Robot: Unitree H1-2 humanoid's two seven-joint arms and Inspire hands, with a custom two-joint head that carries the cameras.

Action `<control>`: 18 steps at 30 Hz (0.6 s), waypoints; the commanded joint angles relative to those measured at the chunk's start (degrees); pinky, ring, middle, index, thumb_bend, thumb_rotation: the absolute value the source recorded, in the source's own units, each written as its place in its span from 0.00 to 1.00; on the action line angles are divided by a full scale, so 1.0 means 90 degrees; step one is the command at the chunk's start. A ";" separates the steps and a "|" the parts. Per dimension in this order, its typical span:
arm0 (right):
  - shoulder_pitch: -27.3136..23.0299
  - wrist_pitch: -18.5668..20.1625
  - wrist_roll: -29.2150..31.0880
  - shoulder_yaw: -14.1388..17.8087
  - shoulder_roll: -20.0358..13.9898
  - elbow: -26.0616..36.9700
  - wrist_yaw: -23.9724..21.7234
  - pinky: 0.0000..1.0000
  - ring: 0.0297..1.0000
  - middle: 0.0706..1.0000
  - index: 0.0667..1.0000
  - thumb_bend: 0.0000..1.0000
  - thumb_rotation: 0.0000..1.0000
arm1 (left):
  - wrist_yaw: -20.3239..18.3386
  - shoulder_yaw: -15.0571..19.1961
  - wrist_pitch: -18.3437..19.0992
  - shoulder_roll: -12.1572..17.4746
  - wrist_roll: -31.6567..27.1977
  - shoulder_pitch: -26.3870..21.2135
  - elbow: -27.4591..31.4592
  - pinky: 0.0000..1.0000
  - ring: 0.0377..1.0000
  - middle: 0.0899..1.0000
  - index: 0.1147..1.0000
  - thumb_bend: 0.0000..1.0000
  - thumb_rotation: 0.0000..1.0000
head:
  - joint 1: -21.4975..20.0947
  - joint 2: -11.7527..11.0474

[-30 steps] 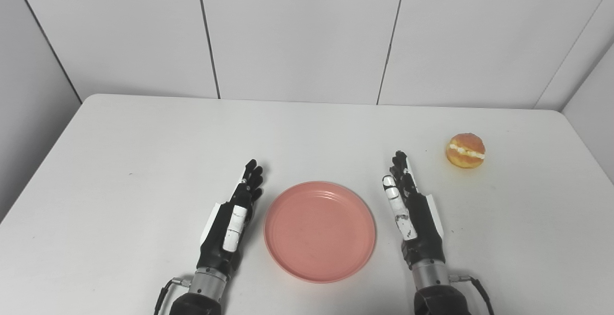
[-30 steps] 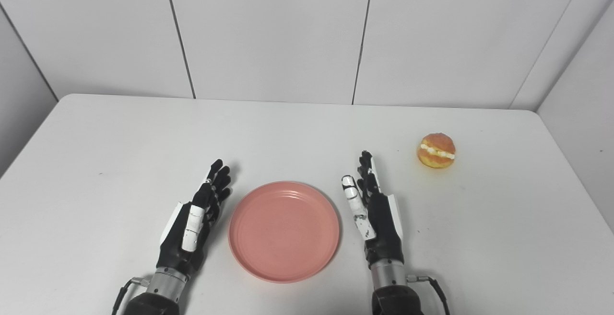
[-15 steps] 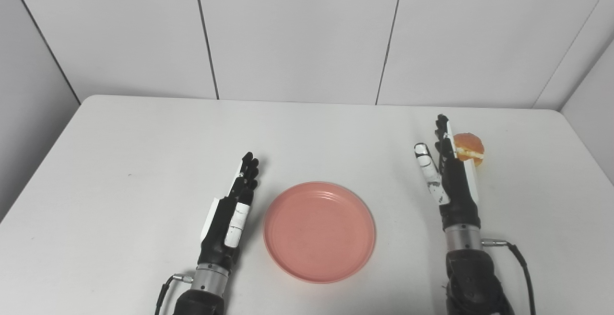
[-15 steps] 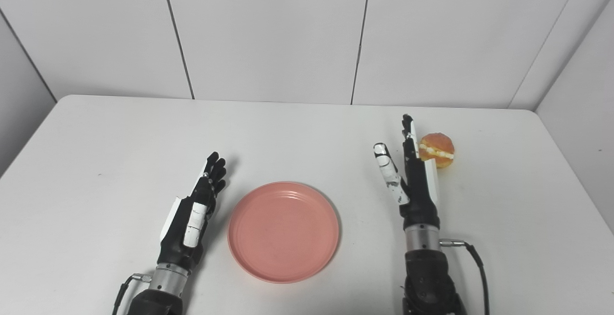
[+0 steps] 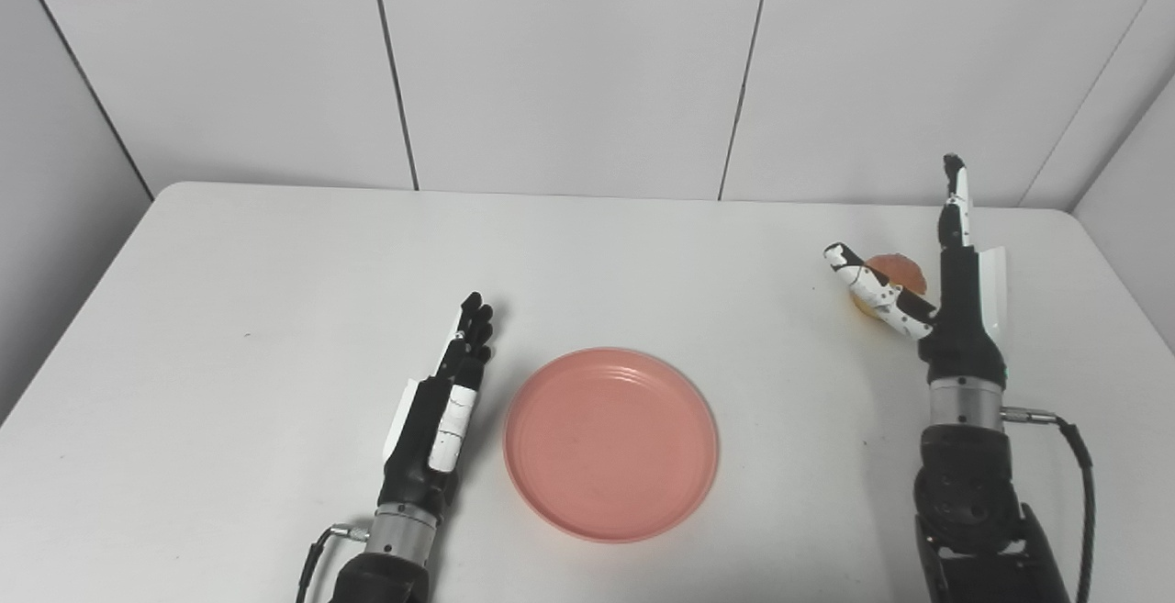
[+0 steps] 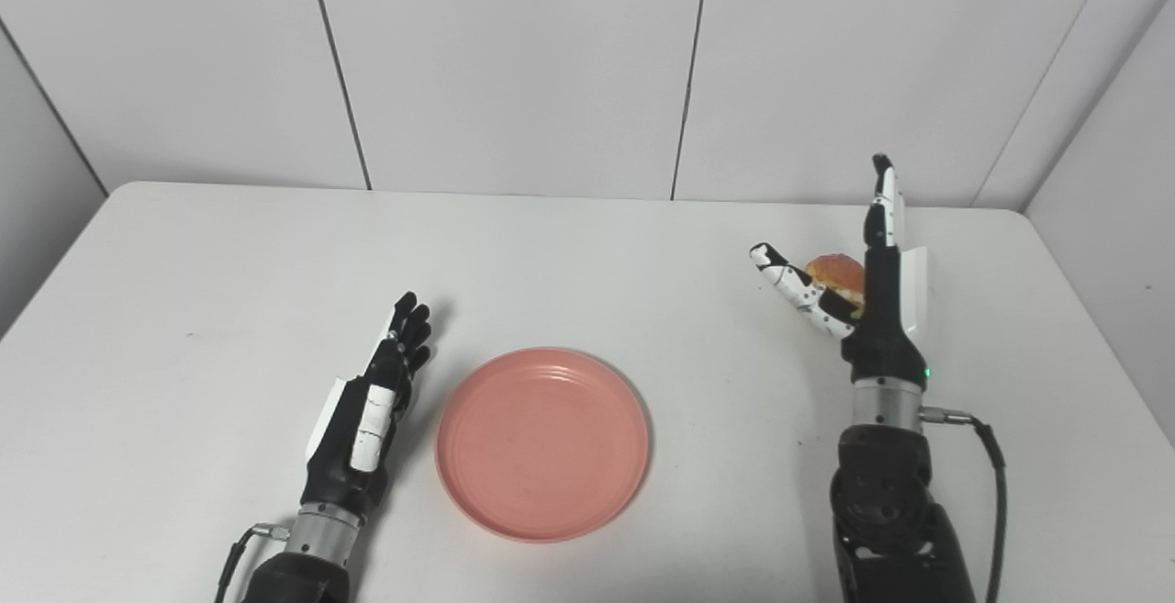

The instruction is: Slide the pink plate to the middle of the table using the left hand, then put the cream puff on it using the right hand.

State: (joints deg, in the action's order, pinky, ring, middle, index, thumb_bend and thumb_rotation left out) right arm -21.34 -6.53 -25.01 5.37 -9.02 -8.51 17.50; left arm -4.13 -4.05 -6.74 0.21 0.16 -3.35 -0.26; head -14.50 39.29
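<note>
Right hand (image 5: 950, 295): raised at the far right of the table (image 5: 229, 309), fingers extended upward, thumb splayed to the left. Released; it grips nothing. The cream puff (image 5: 892, 271) sits on the table in the gap between thumb and fingers, partly masked by the thumb. Contact between hand and puff cannot be confirmed.

Left hand (image 5: 445, 410): held on edge, palm facing the plate, fingers straight and together, released, just beside the left rim of the pink plate (image 5: 610, 442) with a narrow gap showing. The plate rests near the middle of the table toward the near edge, well apart from the puff. The slide step appears complete; the pick-up appears to be in hand.

Risks, as judgement: the puff is soft and round. Closing too hard could crush it and squeeze out the filling; closing off-centre, with the thumb low, could roll it away toward the table's right edge. A loose hold could drop it short of the plate during the carry.

View differences: the left eye view hides most of the puff's lower half behind the thumb; the right eye view shows its top dome more clearly (image 6: 835, 271), closer to the fingers, plus a green light on the wrist.
</note>
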 commanded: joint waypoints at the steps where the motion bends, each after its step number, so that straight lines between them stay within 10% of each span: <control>1: -0.0330 0.0265 -0.0183 0.0102 -0.0207 0.0046 0.0186 0.98 1.00 1.00 1.00 0.67 0.53 | -0.0009 0.0012 0.0029 -0.0045 -0.0107 0.0190 -0.0148 1.00 1.00 1.00 1.00 0.78 1.00 | -0.0003 -0.0004; 18: -0.0794 0.1809 -0.0473 -0.0088 -0.0831 -0.0962 -0.0089 0.82 0.90 0.95 0.94 0.76 0.27 | -0.0061 -0.0010 0.0317 -0.0031 -0.0194 0.0258 0.0091 1.00 1.00 1.00 1.00 0.78 1.00 | -0.0062 0.0041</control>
State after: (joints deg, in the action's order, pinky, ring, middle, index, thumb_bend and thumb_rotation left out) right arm -25.92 10.33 -28.91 4.91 -14.63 -17.29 16.05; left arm -4.21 -3.96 -3.94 -0.01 -1.02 -2.82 1.18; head -15.12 39.64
